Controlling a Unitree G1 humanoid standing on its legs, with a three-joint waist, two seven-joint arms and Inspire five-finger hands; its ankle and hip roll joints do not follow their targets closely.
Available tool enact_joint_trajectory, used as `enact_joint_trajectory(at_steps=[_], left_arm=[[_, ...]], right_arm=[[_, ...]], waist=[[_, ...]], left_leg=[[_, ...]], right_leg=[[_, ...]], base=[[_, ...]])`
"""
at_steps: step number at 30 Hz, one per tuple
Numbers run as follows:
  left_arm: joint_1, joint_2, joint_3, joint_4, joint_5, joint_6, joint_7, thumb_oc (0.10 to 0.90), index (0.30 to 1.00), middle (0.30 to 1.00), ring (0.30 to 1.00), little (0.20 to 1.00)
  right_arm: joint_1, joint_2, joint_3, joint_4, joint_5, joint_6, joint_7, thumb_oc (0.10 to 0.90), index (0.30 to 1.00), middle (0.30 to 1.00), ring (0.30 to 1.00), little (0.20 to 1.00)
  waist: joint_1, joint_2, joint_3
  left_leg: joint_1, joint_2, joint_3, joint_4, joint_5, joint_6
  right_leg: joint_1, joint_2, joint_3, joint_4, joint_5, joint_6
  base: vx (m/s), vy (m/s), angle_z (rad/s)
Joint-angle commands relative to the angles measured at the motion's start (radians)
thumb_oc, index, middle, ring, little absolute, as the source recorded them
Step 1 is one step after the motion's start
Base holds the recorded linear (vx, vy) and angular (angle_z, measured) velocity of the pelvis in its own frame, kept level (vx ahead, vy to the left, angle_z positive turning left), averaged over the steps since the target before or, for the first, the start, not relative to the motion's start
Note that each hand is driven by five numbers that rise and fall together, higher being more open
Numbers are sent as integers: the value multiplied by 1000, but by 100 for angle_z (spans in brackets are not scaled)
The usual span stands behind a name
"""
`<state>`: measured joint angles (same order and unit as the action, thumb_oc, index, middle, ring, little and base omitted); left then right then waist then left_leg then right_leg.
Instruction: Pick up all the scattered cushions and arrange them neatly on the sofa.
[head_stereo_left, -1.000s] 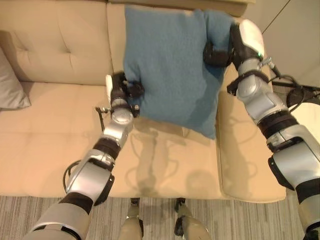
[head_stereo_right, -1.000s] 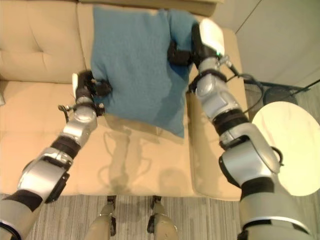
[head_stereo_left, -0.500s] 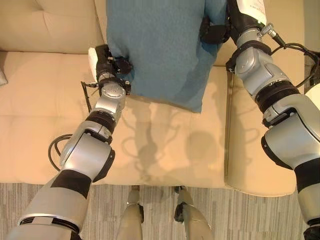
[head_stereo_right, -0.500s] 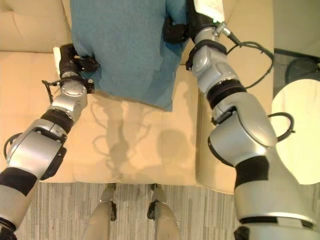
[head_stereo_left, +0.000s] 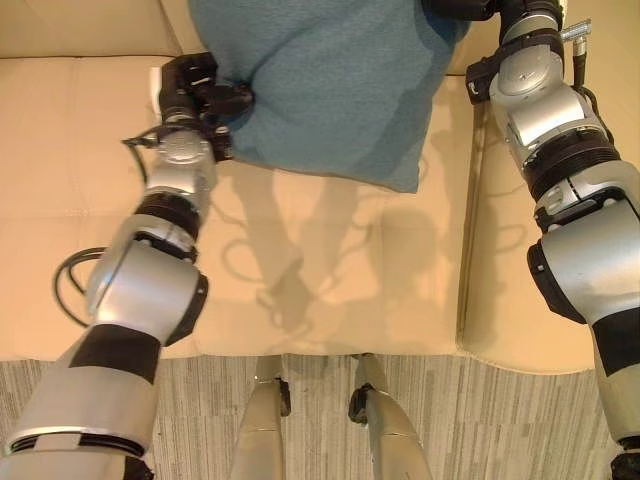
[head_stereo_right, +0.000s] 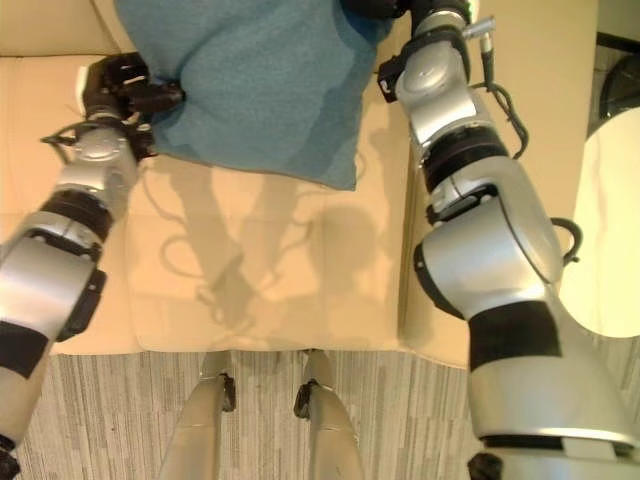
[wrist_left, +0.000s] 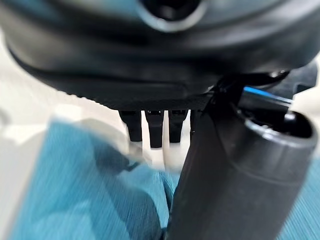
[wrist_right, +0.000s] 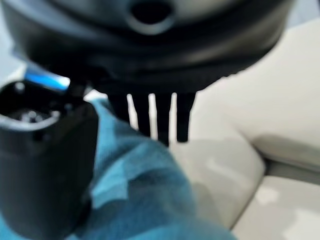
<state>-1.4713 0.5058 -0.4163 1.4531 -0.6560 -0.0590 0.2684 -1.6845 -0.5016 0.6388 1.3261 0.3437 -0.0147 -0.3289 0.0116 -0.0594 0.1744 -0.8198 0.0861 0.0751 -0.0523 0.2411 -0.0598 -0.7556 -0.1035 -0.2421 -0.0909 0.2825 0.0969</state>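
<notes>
Pretty much the whole front half of the sofa seat was open, all the way along its front edge, so a hand could come in low from there with nothing in the way. The back of the seat was a different story: the blue cushion hung over the middle, its lower corner dipping toward the seat just beside the seam on the right. The left hand was letting go of the cushion's left edge and the right hand of its upper right side, so both arms blocked those flanks. The seat's far left corner stayed bare.
</notes>
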Motion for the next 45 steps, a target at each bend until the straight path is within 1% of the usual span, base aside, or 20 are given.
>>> enact_joint_trajectory(at_steps=[1, 9, 10, 12, 14, 15, 17, 20, 22, 23, 26, 27, 30, 32, 33, 36, 38, 39, 43, 45], left_arm=[[-183, 96, -6, 93, 22, -21, 9, 800, 900, 900, 900, 900], [-181, 97, -6, 93, 22, -21, 9, 800, 900, 900, 900, 900], [222, 345, 229, 64, -11, -33, -8, 800, 900, 900, 900, 900], [419, 343, 351, 53, 6, -38, -15, 800, 900, 900, 900, 900], [430, 342, 357, 47, 7, -37, -13, 800, 900, 900, 900, 900], [598, 302, 460, 43, -9, -45, -38, 800, 900, 900, 900, 900], [802, 238, 539, -24, -1, -75, -37, 800, 900, 900, 900, 900], [932, 186, 559, -69, 26, -87, -48, 800, 900, 900, 900, 900], [1058, 127, 578, -86, 73, -92, -57, 800, 900, 900, 900, 900], [1171, 73, 580, -120, 133, -96, -66, 800, 900, 900, 900, 900], [1240, 37, 578, -160, 172, -111, -62, 800, 900, 900, 900, 900], [1356, -13, 592, -207, 217, -125, -66, 800, 900, 900, 900, 900], [1458, -60, 611, -267, 252, -134, -90, 800, 900, 900, 900, 900], [1482, -72, 631, -268, 244, -137, -99, 800, 900, 900, 900, 900], [1514, -93, 651, -240, 247, -132, -106, 800, 900, 900, 900, 900], [1576, -120, 693, -224, 232, -129, -120, 800, 900, 900, 900, 900], [1578, -118, 692, -224, 232, -129, -121, 800, 900, 900, 900, 900], [1594, -131, 717, -197, 199, -129, -121, 800, 900, 900, 900, 900], [1555, -141, 736, -159, 124, -125, -114, 800, 900, 900, 900, 900], [1555, -141, 736, -159, 124, -125, -114, 800, 900, 900, 900, 900]], right_arm=[[-111, -60, 2, 61, 34, -15, -30, 800, 900, 900, 900, 900], [-109, -60, 1, 59, 33, -14, -31, 800, 900, 900, 900, 900], [181, -183, -252, -221, 206, -153, -64, 800, 900, 900, 900, 900], [310, -207, -348, -380, 147, -210, -95, 800, 900, 900, 900, 900], [318, -205, -349, -387, 144, -207, -98, 800, 900, 900, 900, 900], [424, -236, -444, -486, 128, -254, -99, 800, 900, 900, 900, 900], [590, -286, -535, -550, 96, -281, -101, 800, 900, 900, 900, 900], [715, -304, -579, -582, 55, -277, -85, 800, 900, 900, 900, 900], [864, -301, -606, -618, -5, -254, -52, 800, 900, 900, 900, 900], [1014, -297, -647, -636, -68, -234, -21, 800, 900, 900, 900, 900], [1123, -272, -682, -668, -106, -225, -17, 800, 900, 900, 900, 900], [1311, -215, -763, -637, -112, -219, 5, 800, 900, 900, 900, 900], [1516, -177, -840, -668, -205, -190, 6, 800, 900, 900, 900, 900], [1563, -153, -858, -664, -224, -179, 8, 800, 900, 900, 900, 900], [1629, -96, -867, -662, -224, -176, 17, 800, 900, 900, 900, 900], [1731, -14, -847, -698, -229, -175, 49, 800, 900, 900, 900, 900], [1735, -12, -848, -701, -229, -174, 49, 800, 900, 900, 900, 900], [1778, 46, -801, -740, -229, -180, 64, 800, 900, 900, 900, 900], [1753, 73, -718, -753, -281, -165, 49, 800, 900, 900, 900, 900], [1753, 73, -718, -753, -281, -165, 48, 800, 900, 900, 900, 900]], waist=[[18, 60, 39], [16, 60, 40], [26, 74, 39], [21, 79, 28], [18, 80, 26], [15, 85, 8], [12, 99, -30], [12, 106, -61], [7, 110, -88], [6, 113, -109], [5, 110, -123], [7, 110, -139], [13, 103, -153], [14, 101, -157], [12, 101, -168], [16, 96, -179], [18, 95, -175], [23, 94, -152], [30, 84, -124], [29, 84, -124]], left_leg=[[134, -10, -20, -35, -80, -160], [135, -11, -21, -35, -78, -159], [269, 2, -15, -35, -109, -140], [303, 3, -13, -35, -116, -131], [306, 3, -13, -35, -117, -131], [353, 4, -10, -35, -131, -121], [418, 10, -5, -35, -153, -114], [447, 10, -1, -35, -154, -105], [492, 13, 5, -35, -168, -96], [533, 12, 6, -35, -175, -87], [559, 10, 6, -35, -177, -81], [629, 8, 9, -35, -194, -72], [700, 9, 5, -35, -208, -65], [724, 11, 5, -35, -213, -63], [766, 16, 6, -35, -226, -60], [821, 28, 12, -35, -232, -55], [828, 29, 14, -35, -233, -56], [849, 42, 13, -28, -217, -59], [794, 41, -15, -26, -150, -87], [793, 41, -16, -26, -150, -87]], right_leg=[[63, -28, -64, 4, -125, 162], [65, -29, -65, 4, -125, 163], [207, -27, -52, 4, -163, 141], [241, -27, -50, 4, -171, 131], [244, -26, -51, 4, -172, 131], [288, -26, -49, 4, -184, 120], [355, -25, -51, 4, -211, 112], [384, -26, -56, 4, -216, 106], [426, -25, -55, 4, -229, 101], [465, -23, -55, 4, -237, 94], [490, -23, -58, 4, -238, 90], [561, -17, -61, 4, -257, 82], [633, -13, -66, 4, -274, 72], [658, -10, -67, 4, -281, 69], [695, -2, -62, 4, -299, 63], [744, 11, -50, 4, -320, 51], [750, 12, -48, 4, -321, 51], [772, 26, -42, 4, -334, 38], [745, 18, -53, 4, -317, 40], [744, 18, -53, 4, -317, 40]], base=[[-77, 40, -1], [10, 1, 0], [109, 16, 6], [92, 9, 8], [50, 2, -25], [150, 8, -25], [155, 0, 0], [41, -9, 16], [65, -30, 11], [44, -34, 21], [25, -48, -2], [11, -64, -13], [12, -76, 0], [37, -65, 2], [26, -46, -4], [43, -83, -10], [-20, -81, -15], [-156, -113, -19], [-201, -37, -7], [-231, 39, 11]])
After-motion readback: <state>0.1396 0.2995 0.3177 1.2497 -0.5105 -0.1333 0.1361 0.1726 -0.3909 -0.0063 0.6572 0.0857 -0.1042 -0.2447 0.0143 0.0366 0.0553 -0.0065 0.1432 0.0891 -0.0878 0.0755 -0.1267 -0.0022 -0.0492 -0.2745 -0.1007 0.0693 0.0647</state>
